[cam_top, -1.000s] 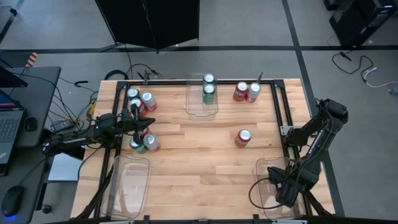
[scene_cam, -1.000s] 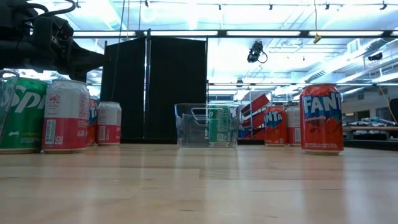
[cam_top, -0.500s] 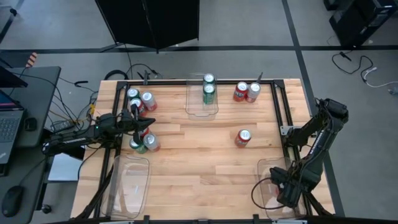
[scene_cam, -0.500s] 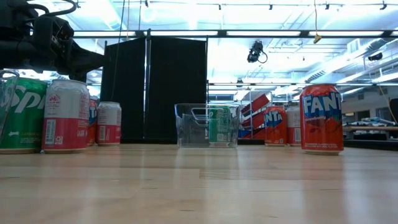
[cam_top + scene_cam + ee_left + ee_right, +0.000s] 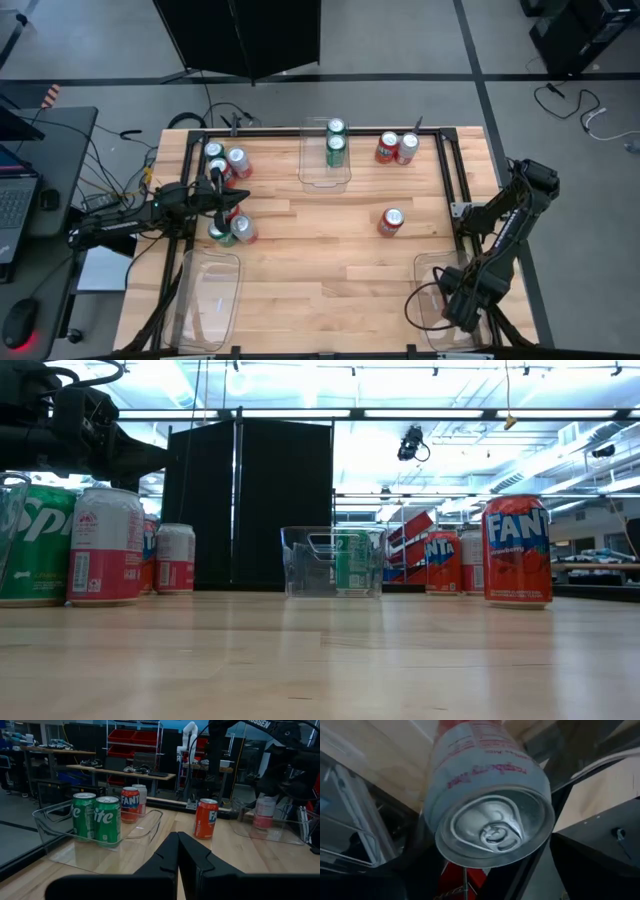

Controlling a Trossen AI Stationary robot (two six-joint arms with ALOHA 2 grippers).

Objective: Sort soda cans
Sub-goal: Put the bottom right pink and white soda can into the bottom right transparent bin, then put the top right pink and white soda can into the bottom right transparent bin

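Over the near-right tray (image 5: 432, 290), right gripper (image 5: 458, 308) brackets a silver-white can (image 5: 485, 800), grip uncertain; left gripper (image 5: 178, 851) closed.

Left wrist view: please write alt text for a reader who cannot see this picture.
The left gripper, fingers shut and empty, points across the wooden table to the right of a clear tray holding two green cans. Red cans stand beyond, and a silver-white can is in another tray by the right arm.

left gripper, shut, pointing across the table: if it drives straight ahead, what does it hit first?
Probably the lone red can standing mid-table. The left gripper points just beside it, so it could slip past; depth is unclear. The clear tray holding two green cans lies off to one side of that line.
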